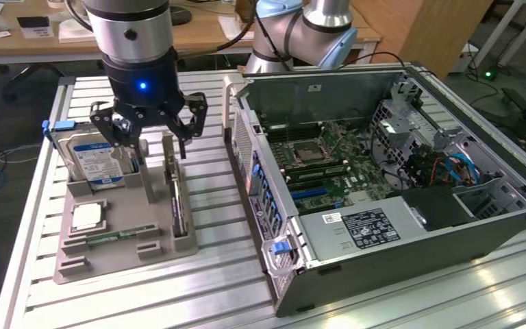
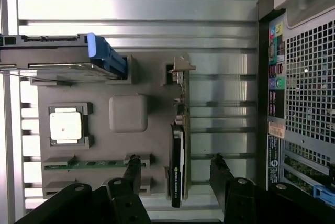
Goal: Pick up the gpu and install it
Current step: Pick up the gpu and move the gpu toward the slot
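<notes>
The one gripper (image 2: 175, 159) is spread wide open, nothing grasped, its two fingers (image 2: 132, 169) poised either side of the one gpu (image 2: 178, 174), which is stood on edge in the grey holder (image 1: 126, 257). One hard drive (image 1: 94, 161), one processor (image 1: 87, 216) and one memory stick (image 1: 107, 238) are also seated in the holder; one opened computer case (image 1: 322, 89) is set just beside it.

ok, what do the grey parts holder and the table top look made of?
Parts holder: probably plastic, maybe 3D printed. It is a uniform matte grey with rounded, moulded-looking pockets.
Table top: looks like aluminium profile. It has bright silvery grooved slats with glare streaks.
</notes>
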Robot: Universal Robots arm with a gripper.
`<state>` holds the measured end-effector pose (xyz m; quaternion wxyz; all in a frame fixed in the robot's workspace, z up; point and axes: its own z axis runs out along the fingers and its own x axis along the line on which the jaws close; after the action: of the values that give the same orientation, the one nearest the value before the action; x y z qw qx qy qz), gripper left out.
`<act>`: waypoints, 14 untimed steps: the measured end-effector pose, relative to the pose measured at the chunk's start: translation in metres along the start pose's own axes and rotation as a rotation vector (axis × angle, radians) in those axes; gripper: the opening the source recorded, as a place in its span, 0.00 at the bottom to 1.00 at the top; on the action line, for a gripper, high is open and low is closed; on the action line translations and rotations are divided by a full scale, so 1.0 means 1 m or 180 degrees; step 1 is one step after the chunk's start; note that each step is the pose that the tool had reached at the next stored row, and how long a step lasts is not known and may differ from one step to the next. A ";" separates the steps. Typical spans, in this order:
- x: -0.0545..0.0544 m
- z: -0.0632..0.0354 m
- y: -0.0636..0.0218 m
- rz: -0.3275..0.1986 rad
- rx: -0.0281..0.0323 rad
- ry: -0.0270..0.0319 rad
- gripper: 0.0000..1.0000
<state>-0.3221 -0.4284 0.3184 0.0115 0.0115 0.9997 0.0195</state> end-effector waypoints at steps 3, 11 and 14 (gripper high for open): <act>-0.002 0.0055 -0.0001 0.0000 0.0000 0.0000 0.65; -0.006 0.0198 -0.0071 0.0000 0.0001 0.0000 0.65; -0.007 0.0253 -0.0099 0.0000 0.0001 0.0000 0.65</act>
<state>-0.3147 -0.4375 0.2929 0.0115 0.0115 0.9997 0.0194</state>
